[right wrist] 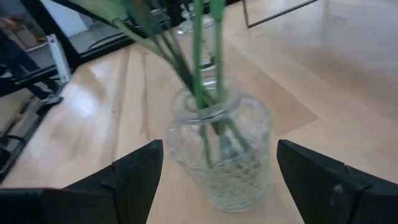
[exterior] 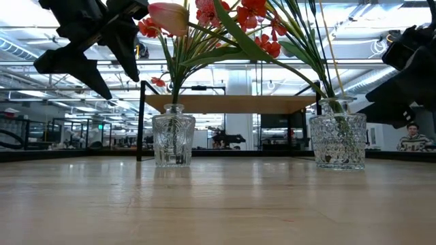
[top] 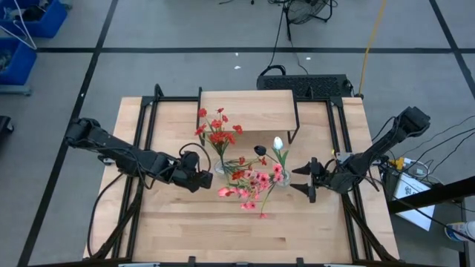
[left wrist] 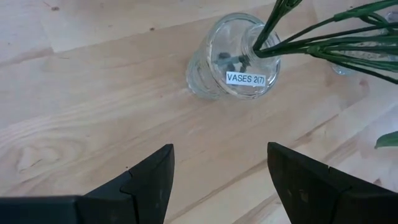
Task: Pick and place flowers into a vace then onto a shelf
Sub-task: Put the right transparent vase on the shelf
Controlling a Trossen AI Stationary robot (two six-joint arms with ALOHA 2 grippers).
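right tool (top: 306,180) spread, beside cut-glass vase (top: 283,178) of green-stemmed flowers (top: 252,180); left tool (top: 205,170) spread near second clear vase (top: 221,167).

The pale wood counter (top: 185,230) carried two glass vases, one (top: 221,167) beside the other (top: 283,178), and the shelf (top: 249,111) stood at its far edge.

I see the flowers (top: 249,174) standing in two clear glass vases (exterior: 173,135) on the tabletop (top: 208,230), red sprays in one, pink sprays and tulip buds in the other. The light-wood shelf (top: 247,110) on black legs stands just behind both.
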